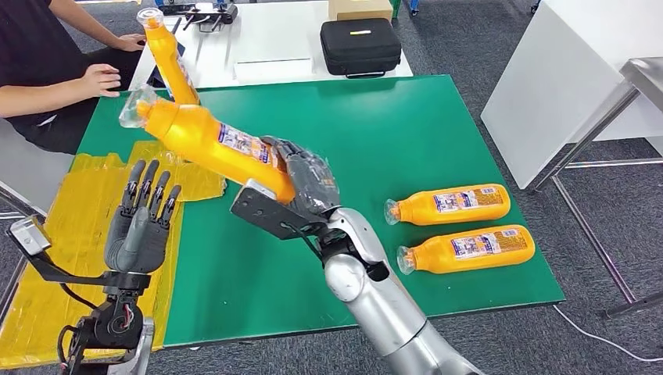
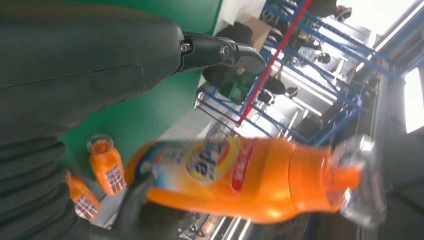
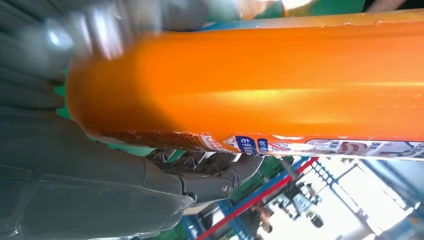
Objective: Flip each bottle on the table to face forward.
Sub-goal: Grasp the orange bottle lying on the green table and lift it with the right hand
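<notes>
now my right hand [image 1: 306, 181] grips the lifted bottle [image 1: 205, 139] by its base, its long axis slanting up toward the far left. my left hand [image 1: 143, 215], fingers spread and holding nothing, waits just below the neck end, nearer for a handover.

Head view: high, looking down on table [image 1: 406, 141]. Both wrist views: close behind hands, sharing lifted bottle [image 1: 211, 142].
</notes>
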